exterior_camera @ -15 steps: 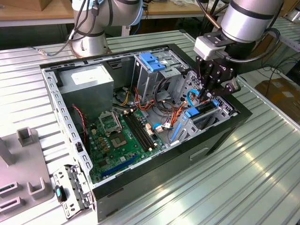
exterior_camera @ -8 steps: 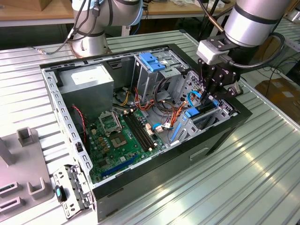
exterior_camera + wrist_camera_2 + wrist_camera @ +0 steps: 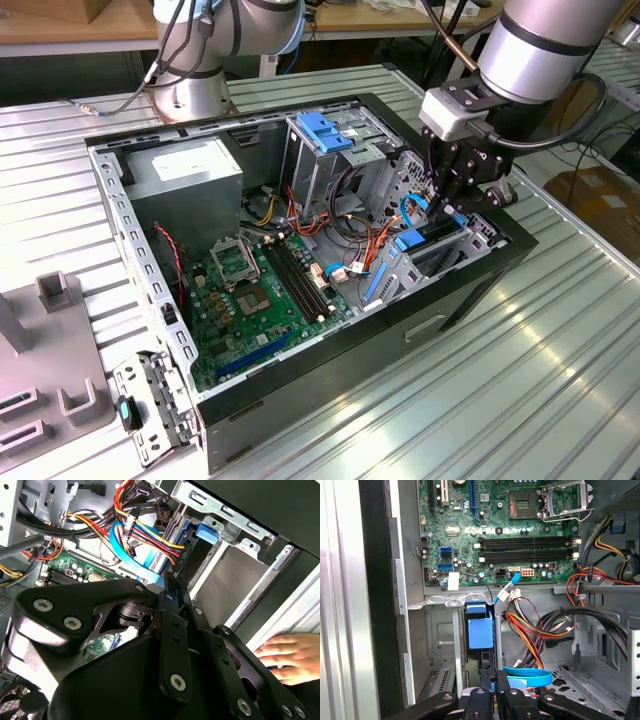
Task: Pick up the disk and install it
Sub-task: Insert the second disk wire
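The disk (image 3: 480, 630) stands on edge in a narrow drive bay at the front corner of the open computer case (image 3: 150, 270), on the exterior view's right. Its blue end tab (image 3: 207, 532) and dark edge show between the bay's metal walls. In the exterior view the disk (image 3: 410, 240) lies low in the bay, right under my gripper (image 3: 440, 215). My gripper (image 3: 493, 680) reaches down into the bay. Its black fingers (image 3: 170, 600) stand close together, pinched on the near end of the disk, with a bit of blue between them.
Cable bundles (image 3: 540, 630) and a blue flat cable (image 3: 527, 676) crowd the space beside the bay. A tall cage with a blue top (image 3: 325, 130), a grey box (image 3: 190, 170) and the motherboard (image 3: 260, 290) sit inside the case. A person's hand (image 3: 285, 655) rests outside it.
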{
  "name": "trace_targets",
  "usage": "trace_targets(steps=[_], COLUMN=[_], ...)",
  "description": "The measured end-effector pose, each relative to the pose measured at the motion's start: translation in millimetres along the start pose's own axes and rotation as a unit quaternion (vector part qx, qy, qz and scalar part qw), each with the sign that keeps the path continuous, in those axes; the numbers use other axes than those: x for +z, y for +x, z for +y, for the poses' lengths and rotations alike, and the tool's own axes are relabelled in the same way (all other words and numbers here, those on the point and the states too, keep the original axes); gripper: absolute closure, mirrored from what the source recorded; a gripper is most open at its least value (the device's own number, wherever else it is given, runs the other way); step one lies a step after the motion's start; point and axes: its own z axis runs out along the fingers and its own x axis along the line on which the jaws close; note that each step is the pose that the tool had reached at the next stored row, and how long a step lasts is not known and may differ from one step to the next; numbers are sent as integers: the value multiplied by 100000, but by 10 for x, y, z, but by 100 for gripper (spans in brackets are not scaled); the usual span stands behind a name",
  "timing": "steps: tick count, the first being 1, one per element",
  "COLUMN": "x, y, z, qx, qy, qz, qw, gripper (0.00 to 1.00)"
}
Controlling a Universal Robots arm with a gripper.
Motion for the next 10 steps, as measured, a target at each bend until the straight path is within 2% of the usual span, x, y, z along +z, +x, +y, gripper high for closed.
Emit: trace_targets(steps=[2, 4, 6, 10], x=[14, 35, 41, 44], y=[0, 0, 1, 1], z=[1, 2, 6, 12], qx=[-12, -63, -386, -779], qy=[29, 211, 994, 1571], qz=[5, -15, -166, -328], qw=[100000, 100000, 99994, 99984], gripper=[84, 84, 84, 84])
